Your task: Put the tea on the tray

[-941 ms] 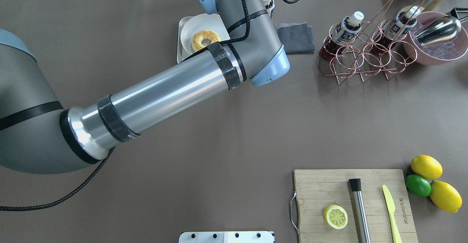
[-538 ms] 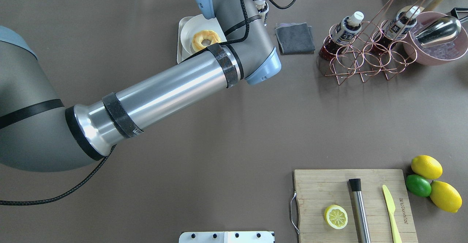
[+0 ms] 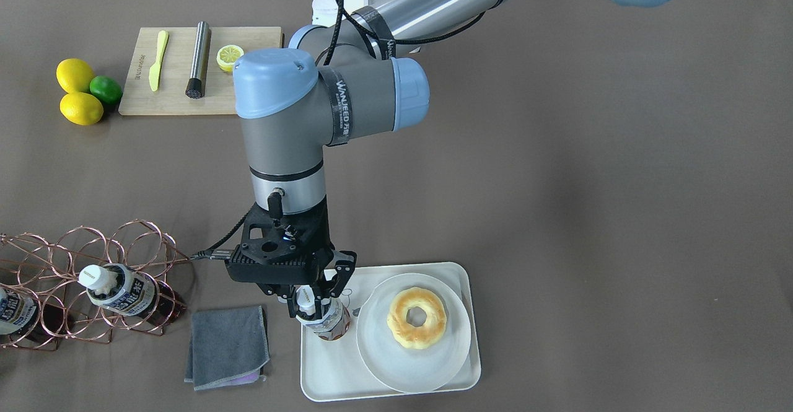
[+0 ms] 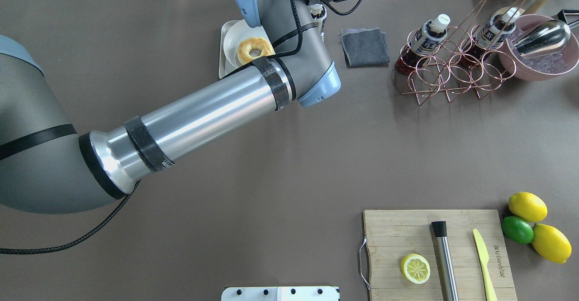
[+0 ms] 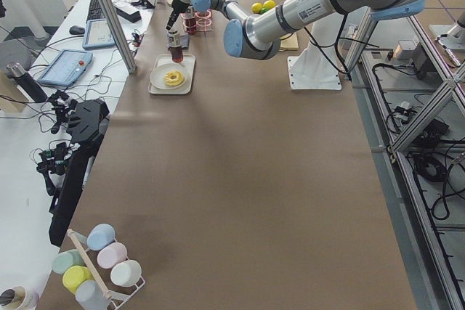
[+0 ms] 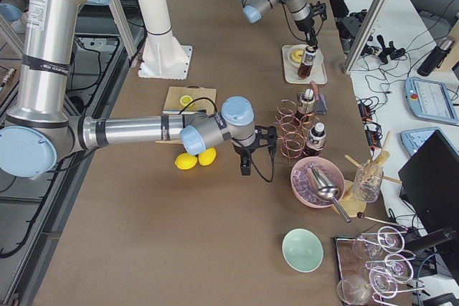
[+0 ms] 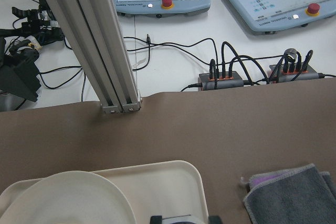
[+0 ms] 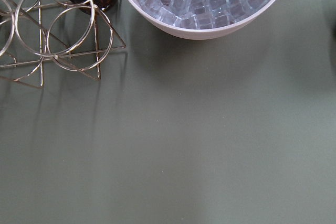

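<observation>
The tea bottle (image 3: 329, 326) stands upright over the corner of the tray (image 3: 334, 372) nearest the grey cloth (image 3: 228, 345). Its white cap is up and its long axis vertical, just beside the plate (image 3: 406, 372) holding a doughnut (image 3: 416, 317). Whether its base touches the tray is unclear. The left gripper (image 3: 310, 304) pinches its neck, jaws narrowly apart. Far from the tray, near the ice bowl (image 6: 310, 184), the right gripper (image 6: 246, 165) is fully open.
</observation>
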Controlling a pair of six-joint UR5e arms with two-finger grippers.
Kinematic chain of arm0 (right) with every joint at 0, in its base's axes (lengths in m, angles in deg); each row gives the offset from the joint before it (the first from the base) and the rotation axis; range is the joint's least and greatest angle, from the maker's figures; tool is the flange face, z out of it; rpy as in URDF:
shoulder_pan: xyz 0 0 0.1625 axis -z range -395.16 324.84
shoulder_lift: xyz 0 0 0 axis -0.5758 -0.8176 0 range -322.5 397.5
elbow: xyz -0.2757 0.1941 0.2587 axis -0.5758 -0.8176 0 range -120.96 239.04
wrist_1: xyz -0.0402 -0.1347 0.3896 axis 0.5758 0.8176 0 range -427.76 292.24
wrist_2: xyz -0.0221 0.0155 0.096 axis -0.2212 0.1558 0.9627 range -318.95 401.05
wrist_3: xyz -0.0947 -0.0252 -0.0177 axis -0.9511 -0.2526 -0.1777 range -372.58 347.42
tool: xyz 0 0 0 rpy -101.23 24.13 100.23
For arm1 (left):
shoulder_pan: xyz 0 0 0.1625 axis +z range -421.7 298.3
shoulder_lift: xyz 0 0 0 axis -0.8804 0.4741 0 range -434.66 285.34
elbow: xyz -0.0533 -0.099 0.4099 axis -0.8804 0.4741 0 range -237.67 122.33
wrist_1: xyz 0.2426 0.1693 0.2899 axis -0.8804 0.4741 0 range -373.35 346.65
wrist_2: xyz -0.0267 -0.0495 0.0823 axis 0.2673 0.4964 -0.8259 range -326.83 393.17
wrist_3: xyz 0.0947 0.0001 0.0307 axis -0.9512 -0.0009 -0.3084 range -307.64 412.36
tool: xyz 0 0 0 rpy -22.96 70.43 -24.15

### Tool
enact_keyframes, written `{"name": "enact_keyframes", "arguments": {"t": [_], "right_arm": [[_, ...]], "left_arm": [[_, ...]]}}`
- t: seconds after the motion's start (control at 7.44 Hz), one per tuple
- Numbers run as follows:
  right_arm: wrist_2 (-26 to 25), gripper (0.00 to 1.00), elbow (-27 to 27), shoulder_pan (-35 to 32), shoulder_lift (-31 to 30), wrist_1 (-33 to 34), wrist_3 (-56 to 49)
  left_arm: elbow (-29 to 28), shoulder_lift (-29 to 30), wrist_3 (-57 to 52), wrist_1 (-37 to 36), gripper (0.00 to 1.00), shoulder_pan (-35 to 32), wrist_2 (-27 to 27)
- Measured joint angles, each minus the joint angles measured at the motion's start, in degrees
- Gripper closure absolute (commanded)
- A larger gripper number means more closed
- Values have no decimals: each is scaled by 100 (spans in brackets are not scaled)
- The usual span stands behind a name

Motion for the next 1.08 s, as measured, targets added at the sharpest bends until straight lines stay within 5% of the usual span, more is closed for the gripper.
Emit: {"name": "enact_keyframes", "arguments": {"t": [0.13, 0.27, 0.4, 1.08], "right_arm": [[-1, 0, 5, 0, -13, -4, 0], [2, 0, 10, 0, -32, -14, 0], [2, 0, 12, 0, -48, -23, 0], [3, 0, 15, -4, -63, -44, 0]], "left_arm": [[6, -46, -6, 32, 100, 10, 4], [10, -95, -56, 110, 73, 28, 8], [17, -118, -111, 151, 2, 44, 18], [422, -361, -616, 157, 2, -413, 800]]}}
